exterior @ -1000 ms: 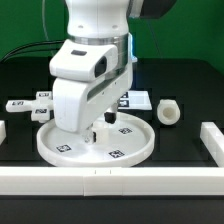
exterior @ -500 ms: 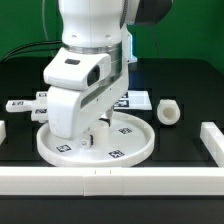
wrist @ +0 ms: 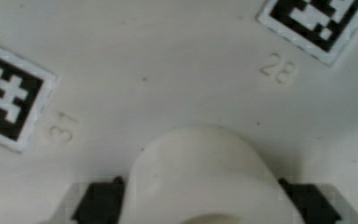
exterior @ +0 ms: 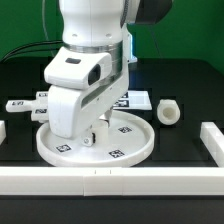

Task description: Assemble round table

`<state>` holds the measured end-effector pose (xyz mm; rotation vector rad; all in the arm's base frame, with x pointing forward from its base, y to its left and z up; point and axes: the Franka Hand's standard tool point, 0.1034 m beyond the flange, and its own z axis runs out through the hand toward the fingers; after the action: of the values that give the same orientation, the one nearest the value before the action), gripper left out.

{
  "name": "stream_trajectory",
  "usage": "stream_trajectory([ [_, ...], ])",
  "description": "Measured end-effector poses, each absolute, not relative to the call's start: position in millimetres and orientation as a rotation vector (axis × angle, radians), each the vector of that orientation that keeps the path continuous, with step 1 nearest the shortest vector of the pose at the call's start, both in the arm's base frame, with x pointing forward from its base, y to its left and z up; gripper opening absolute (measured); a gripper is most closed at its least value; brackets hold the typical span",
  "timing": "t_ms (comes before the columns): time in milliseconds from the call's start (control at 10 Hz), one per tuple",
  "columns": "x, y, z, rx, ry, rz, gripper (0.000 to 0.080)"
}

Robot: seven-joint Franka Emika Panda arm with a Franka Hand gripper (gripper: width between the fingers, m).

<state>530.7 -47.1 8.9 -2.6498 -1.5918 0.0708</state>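
The large round rimmed disc [exterior: 125, 140] lies flat near the table's front and fills the wrist view [wrist: 158, 70] with its square tags. My gripper [exterior: 93, 135] reaches down onto its middle. In the wrist view my gripper [wrist: 197, 205] has its dark fingers [wrist: 101, 200] pressed to both sides of a white rounded stub [wrist: 197, 170] that stands on the disc. I cannot tell whether the stub is part of the disc. The short thick cylinder post [exterior: 170, 112] lies on the exterior view's right. The tagged cross-shaped piece [exterior: 40, 108] lies on the left.
The marker board [exterior: 138, 100] lies behind the disc, partly hidden by the arm. White border rails run along the front [exterior: 110, 180] and the right side [exterior: 212, 140]. A white part [exterior: 14, 103] lies at far left.
The wrist and gripper have shifted slightly toward the exterior view's left over the disc since one second ago. My gripper has closed on the stub in the last half second.
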Motion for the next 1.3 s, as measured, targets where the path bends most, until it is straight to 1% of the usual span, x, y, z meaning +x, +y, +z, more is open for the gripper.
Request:
stream_trajectory([
  [300,532,-45,9.5,-2.645,-1.603,0.071,0.0407],
  [500,543,-27,11.5,-2.619,-1.652,0.057,0.0409],
  [800,554,-6,9.7,-2.589,-1.691,0.052,0.0409],
  [1300,560,7,9.6,-2.574,-1.704,0.053,0.0409],
])
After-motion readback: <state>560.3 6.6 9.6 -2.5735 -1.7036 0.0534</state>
